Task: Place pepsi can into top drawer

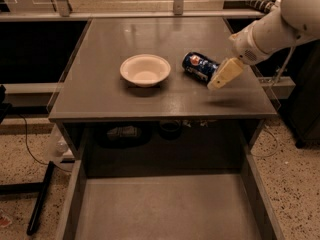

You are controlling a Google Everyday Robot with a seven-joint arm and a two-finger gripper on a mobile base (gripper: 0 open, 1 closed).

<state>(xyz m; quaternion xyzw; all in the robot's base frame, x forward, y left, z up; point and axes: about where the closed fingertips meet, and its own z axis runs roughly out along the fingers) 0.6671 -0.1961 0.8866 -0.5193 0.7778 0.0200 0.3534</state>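
The pepsi can [199,66], dark blue with a round logo, lies on its side on the flat grey cabinet top [100,89], right of the middle. My gripper [224,75] hangs just to the can's right, its pale fingers pointing down-left, a little above the surface and close to the can's end. It holds nothing. The top drawer [165,209] is pulled out open below the cabinet front, its flat grey bottom bare.
A white bowl [145,70] stands on the cabinet top left of the can. My white arm [280,26] comes in from the upper right. A black stand leg [40,199] lies on the speckled floor at the left.
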